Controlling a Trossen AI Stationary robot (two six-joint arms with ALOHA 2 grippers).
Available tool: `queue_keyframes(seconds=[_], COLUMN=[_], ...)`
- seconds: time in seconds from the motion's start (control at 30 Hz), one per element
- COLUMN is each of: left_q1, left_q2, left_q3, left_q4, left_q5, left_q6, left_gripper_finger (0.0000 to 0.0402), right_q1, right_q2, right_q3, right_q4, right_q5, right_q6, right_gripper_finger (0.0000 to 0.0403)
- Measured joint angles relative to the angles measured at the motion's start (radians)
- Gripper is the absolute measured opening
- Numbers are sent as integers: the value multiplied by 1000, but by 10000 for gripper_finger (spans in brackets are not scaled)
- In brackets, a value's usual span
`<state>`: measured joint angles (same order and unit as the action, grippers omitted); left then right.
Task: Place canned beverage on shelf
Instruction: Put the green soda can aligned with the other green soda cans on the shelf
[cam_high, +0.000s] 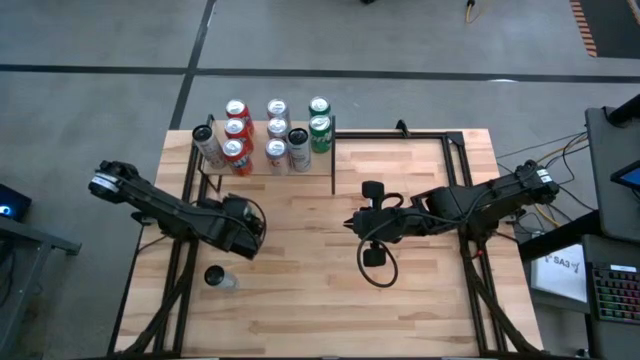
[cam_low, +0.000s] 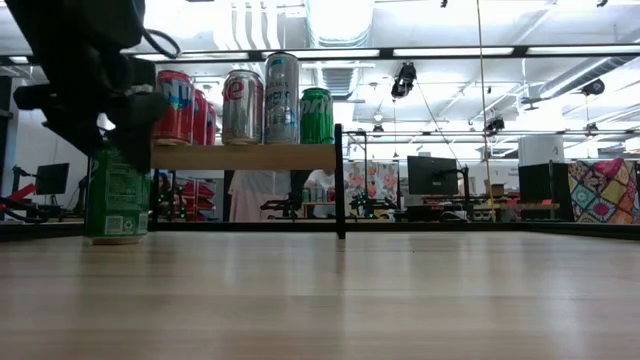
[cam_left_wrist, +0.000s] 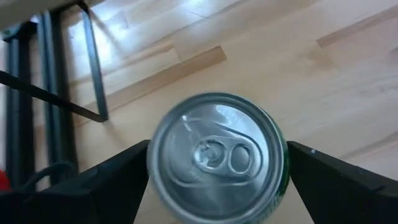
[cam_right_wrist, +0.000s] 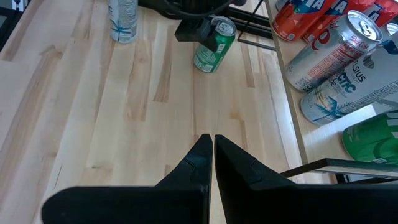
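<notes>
The left gripper (cam_left_wrist: 217, 186) hung directly over a green soda can (cam_left_wrist: 217, 155) standing upright on the wooden tabletop (cam_high: 420, 300), its fingers (cam_left_wrist: 106, 180) spread to either side of the lid and not yet touching the can's wall. The can stood in front of the shelf (cam_low: 245, 157), near its left posts. The shelf already carried rows of upright cans (cam_high: 275, 130), red, silver and green. A silver-white can stood nearby on the table. The right gripper (cam_right_wrist: 210, 146) waited over mid-table, its jaws pressed together.

Done well, the grasp would likely mean dropping until the pads met the can's mid-wall, closing squarely, then lifting clear of the shelf edge before carrying across. Free space on the board looked scarce, so the set-down would probably need care not to knock the neighbouring cans.
</notes>
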<state>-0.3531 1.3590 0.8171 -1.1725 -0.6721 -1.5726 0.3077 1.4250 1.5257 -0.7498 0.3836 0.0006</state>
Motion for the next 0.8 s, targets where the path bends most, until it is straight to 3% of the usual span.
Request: queue_keyframes(seconds=[0.2, 0.47, 0.8], left_q1=[0, -4, -77], left_q2=[0, 0, 1], left_q3=[-59, -59, 76], left_q4=[82, 92, 85], left_q5=[-4, -20, -40], left_q6=[-13, -9, 78], left_gripper_finger=[345, 293, 293], right_q1=[0, 0, 0], right_q2=[0, 0, 0], right_q3=[0, -7, -134], right_q4=[0, 1, 103], right_q5=[0, 0, 1], right_q6=[0, 0, 35], right_gripper_finger=[9, 9, 9])
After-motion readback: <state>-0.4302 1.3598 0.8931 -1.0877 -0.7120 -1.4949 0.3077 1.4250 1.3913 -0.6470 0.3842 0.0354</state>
